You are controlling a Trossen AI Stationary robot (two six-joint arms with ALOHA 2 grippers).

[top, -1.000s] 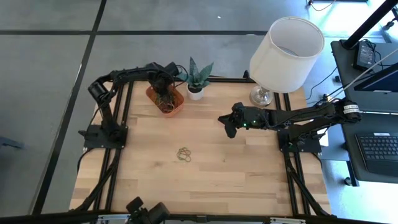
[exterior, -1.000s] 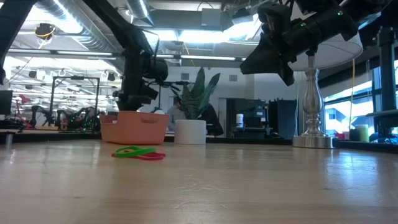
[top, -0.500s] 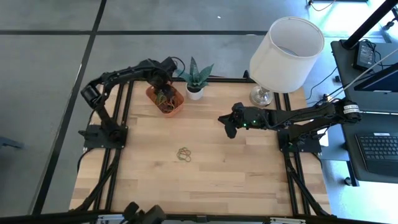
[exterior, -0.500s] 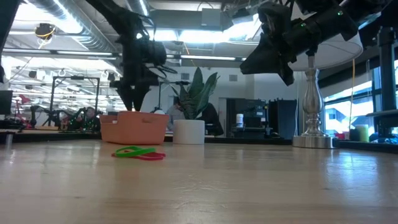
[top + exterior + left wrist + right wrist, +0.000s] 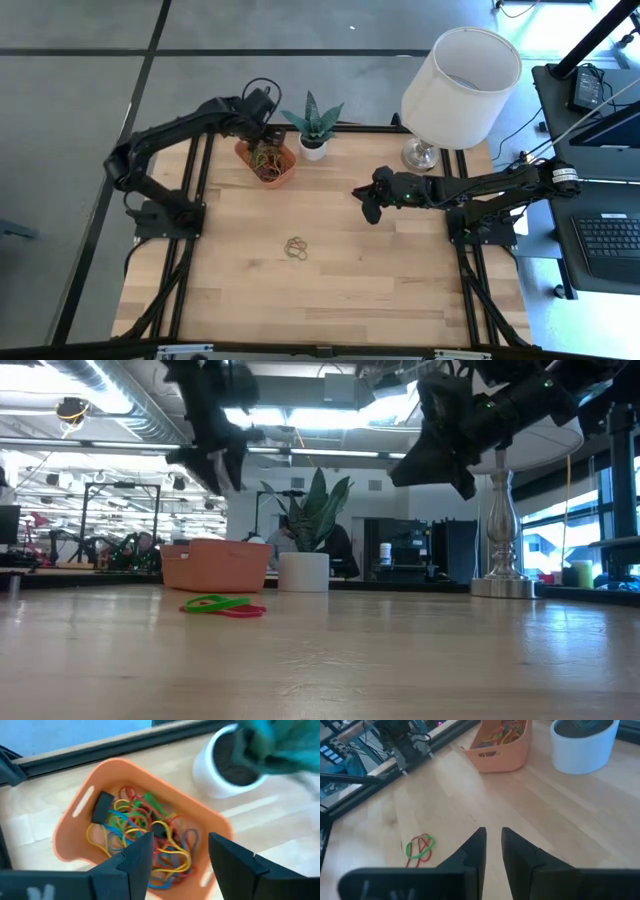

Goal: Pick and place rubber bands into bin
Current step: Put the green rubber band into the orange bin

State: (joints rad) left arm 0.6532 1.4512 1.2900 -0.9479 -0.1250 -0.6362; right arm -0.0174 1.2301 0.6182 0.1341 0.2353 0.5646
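High view shows the left end effector (image 5: 262, 118) spread wide and empty above the bin (image 5: 268, 162), which holds rubber bands (image 5: 142, 832); more bands (image 5: 297, 247) lie mid-table (image 5: 400, 270); the right end effector (image 5: 368, 204) hovers, narrow, empty

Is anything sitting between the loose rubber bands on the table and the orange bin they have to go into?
Nothing visible. Bare wood lies between the loose rubber bands and the bin. The plant pot stands beside the bin, off that line, and the left gripper hangs open above the bin.
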